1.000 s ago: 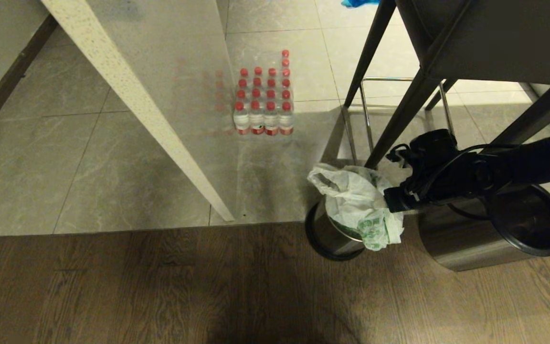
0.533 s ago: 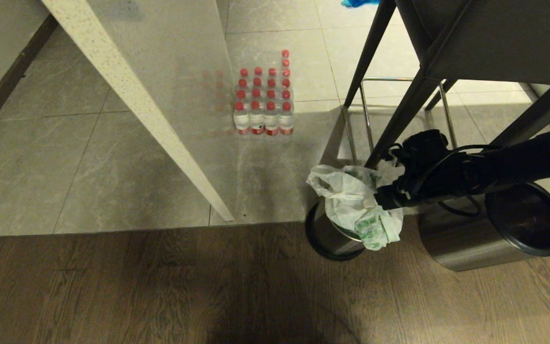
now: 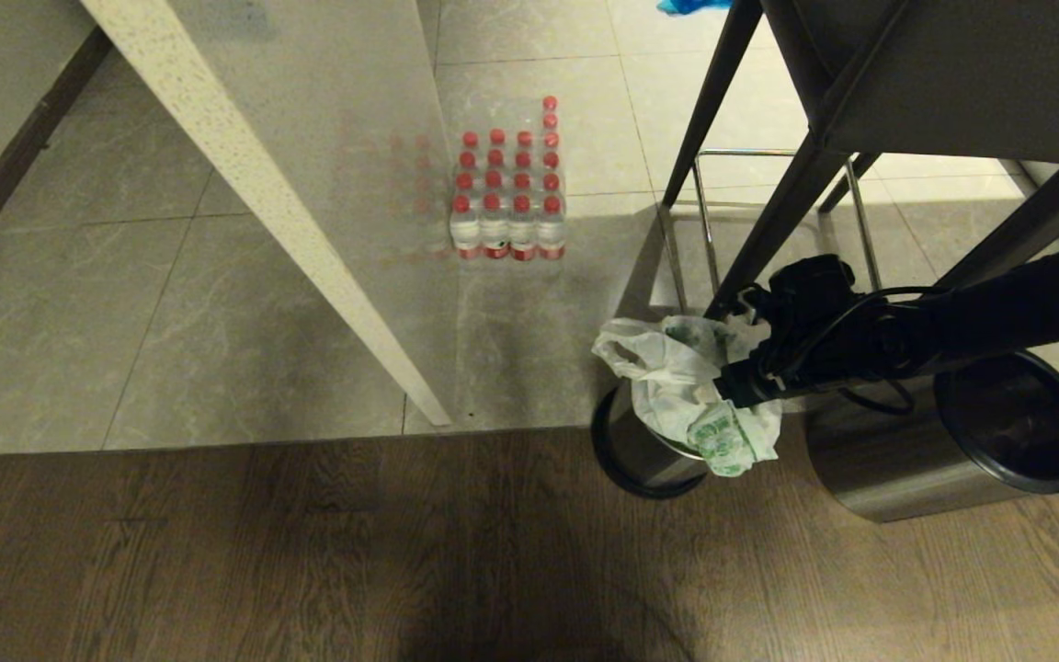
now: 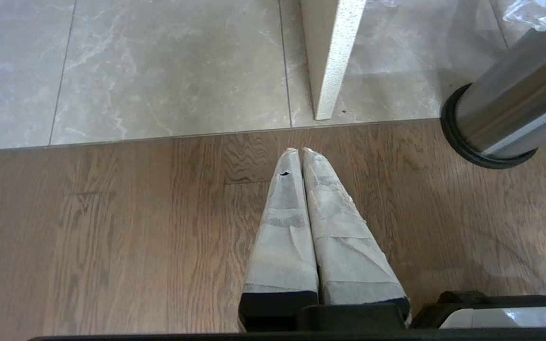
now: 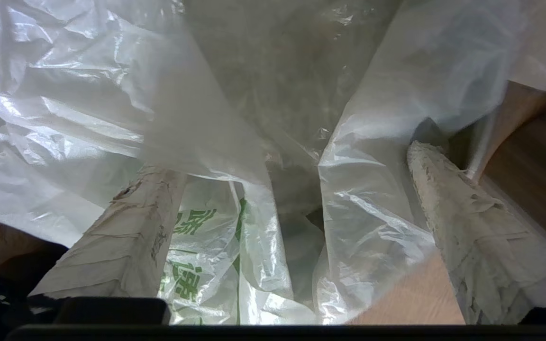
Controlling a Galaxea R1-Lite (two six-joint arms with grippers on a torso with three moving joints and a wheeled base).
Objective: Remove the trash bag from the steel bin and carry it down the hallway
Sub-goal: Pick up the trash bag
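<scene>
The trash bag [image 3: 677, 382], thin white plastic with green print, bulges out of the small steel bin [image 3: 644, 455] and droops over its near rim. My right gripper [image 3: 734, 390] reaches in from the right and presses into the bag's side. In the right wrist view the right gripper [image 5: 286, 161] is open, its taped fingers [image 5: 126, 227] spread wide; loose folds of the bag [image 5: 88, 113] lie between them, unclamped. My left gripper [image 4: 300, 150] hangs shut and empty over the wood floor, with the steel bin [image 4: 505, 113] off to its side.
A larger steel bin [image 3: 943, 441] stands right of the small one, under my right arm. Dark table legs [image 3: 768, 221] rise just behind both bins. A cream panel edge [image 3: 309, 248] crosses the grey tiled floor [image 3: 125, 313]. A pack of red-capped bottles [image 3: 509, 188] sits farther back.
My right arm has pushed leftward and a little down into the bag, its fingers spreading wider. The bag's hanging fold has shifted slightly. The left arm has stayed still.
</scene>
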